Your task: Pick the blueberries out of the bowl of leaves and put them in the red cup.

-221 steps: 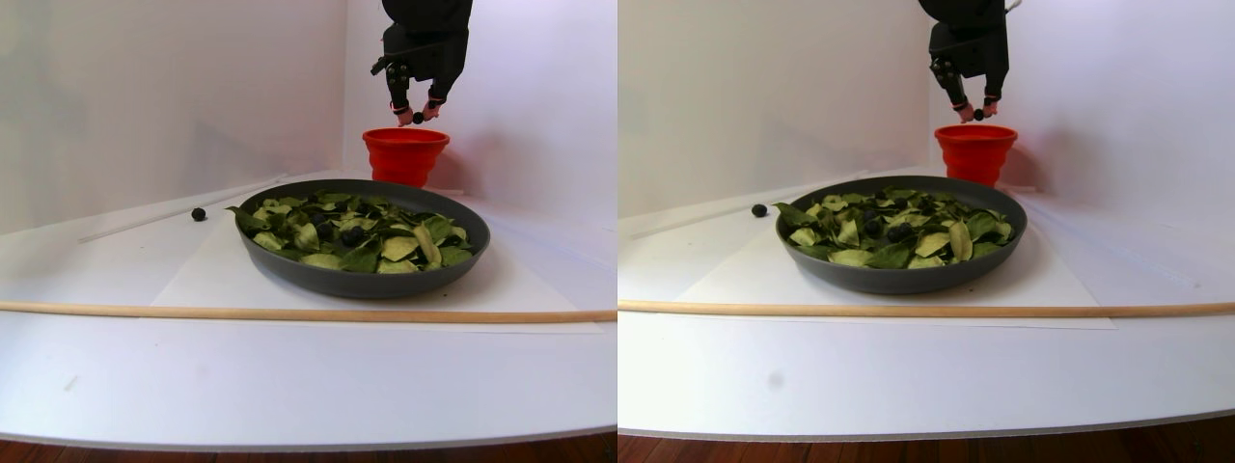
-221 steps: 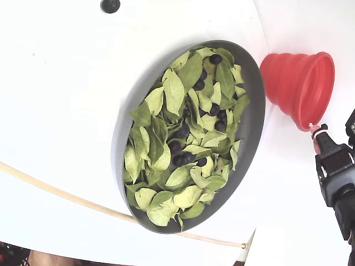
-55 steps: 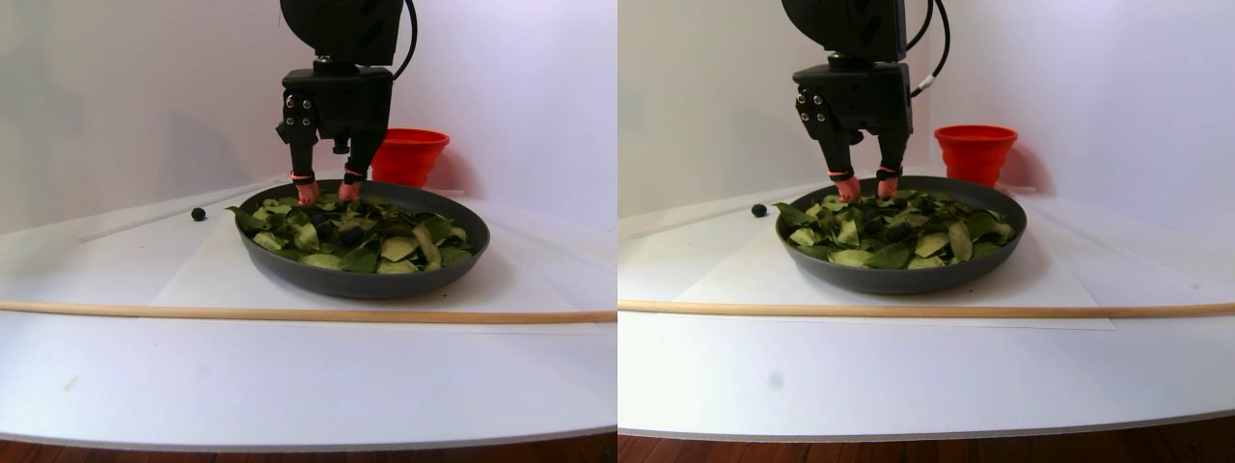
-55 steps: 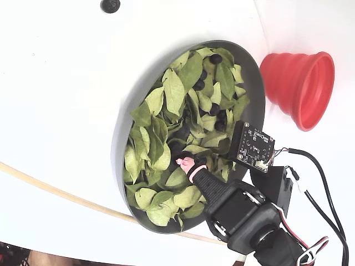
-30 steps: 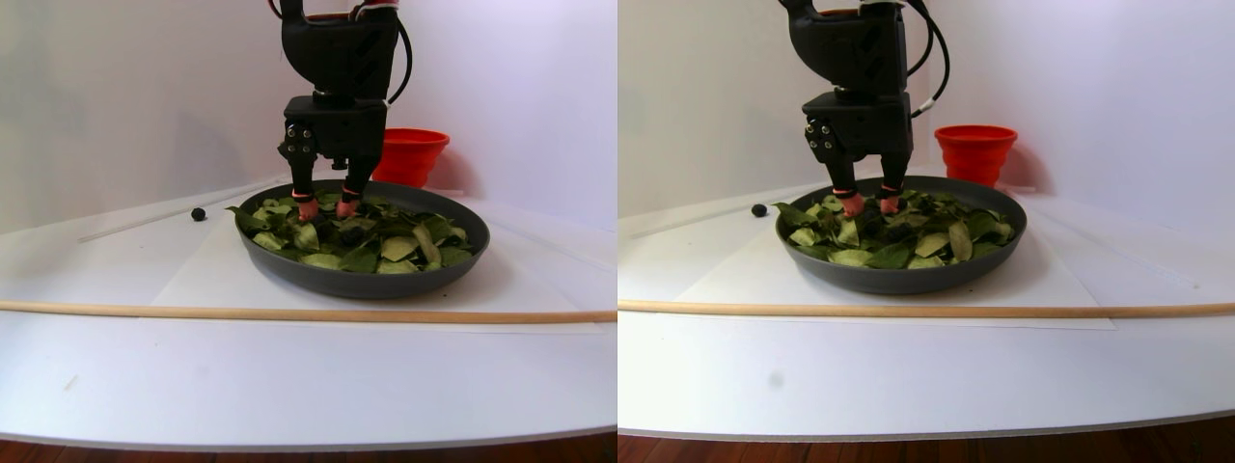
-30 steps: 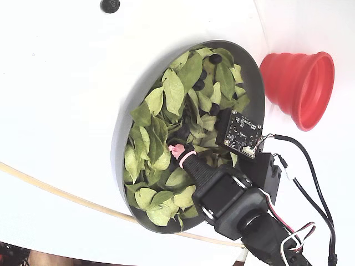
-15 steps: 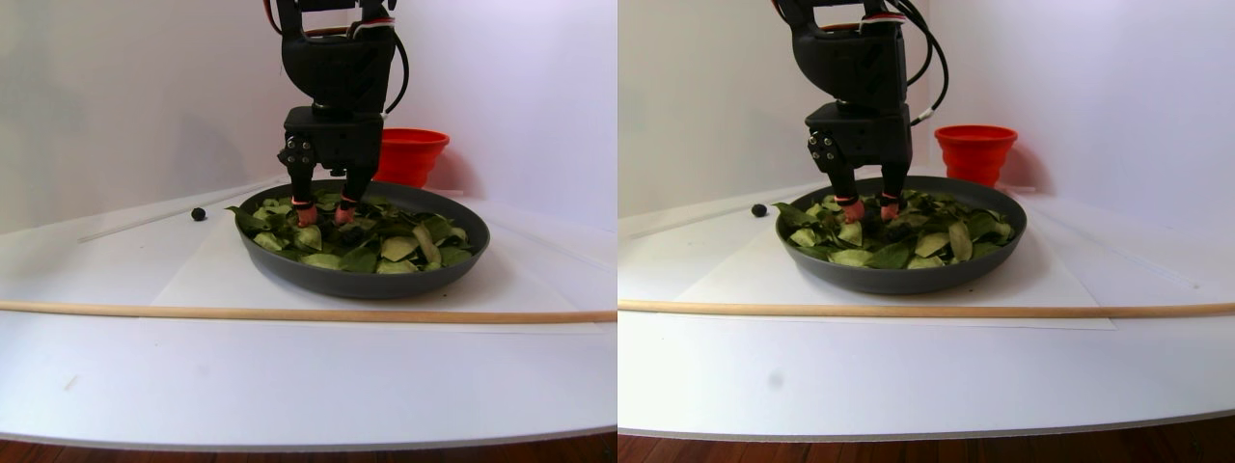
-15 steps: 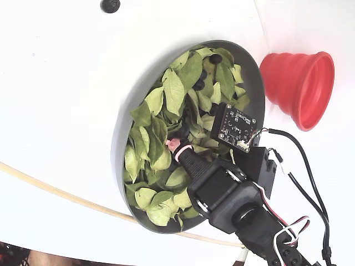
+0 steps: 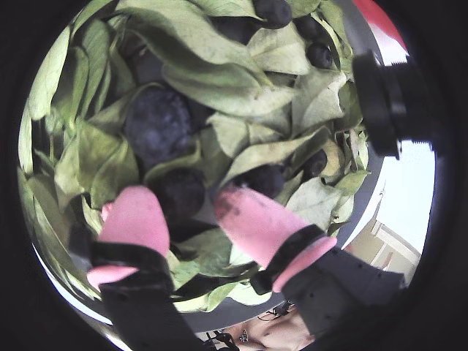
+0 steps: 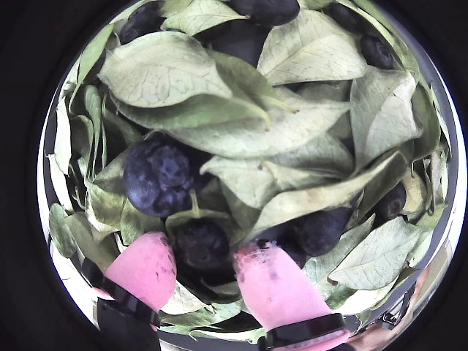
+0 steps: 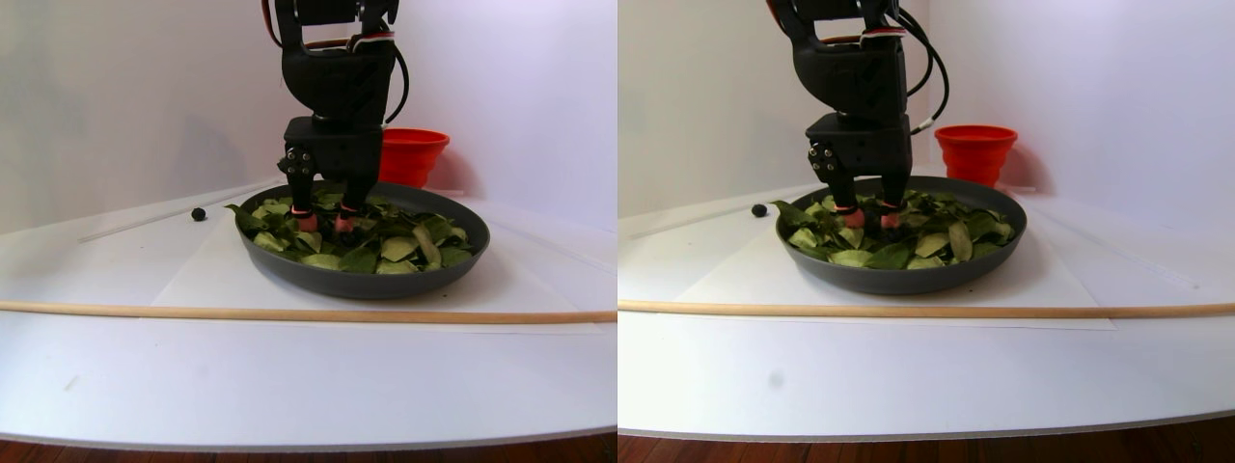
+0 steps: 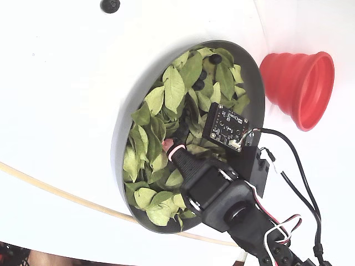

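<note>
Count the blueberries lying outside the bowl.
1: a blueberry on the table, left of the bowl in the stereo pair view. Any inside the red cup or behind the arm are hidden.

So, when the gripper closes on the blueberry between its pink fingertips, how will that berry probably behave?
The blueberry is round, so it may roll or slip aside. It looks soft, so a hard squeeze might crush it. Leaves overlap around it, so one may get pinched by the open gripper.

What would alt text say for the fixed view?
A black robot hand reaches down into a grey bowl of green leaves with a few dark berries. A red cup lies outside the bowl's rim on the white table.
</note>
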Motion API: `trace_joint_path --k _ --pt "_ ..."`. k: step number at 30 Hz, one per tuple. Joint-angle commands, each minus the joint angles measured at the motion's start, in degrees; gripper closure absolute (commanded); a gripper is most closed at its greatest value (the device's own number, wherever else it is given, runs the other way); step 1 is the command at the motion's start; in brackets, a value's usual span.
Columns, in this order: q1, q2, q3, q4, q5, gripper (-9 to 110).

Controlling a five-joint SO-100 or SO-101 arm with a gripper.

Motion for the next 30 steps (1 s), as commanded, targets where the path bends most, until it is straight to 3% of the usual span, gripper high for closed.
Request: trace_joint_path --k 1,30 --pt "-0.4 0.4 -1.6 -1.1 0.3 86" --pt "-0.4 1.1 -0.9 -2.3 -0.6 91"
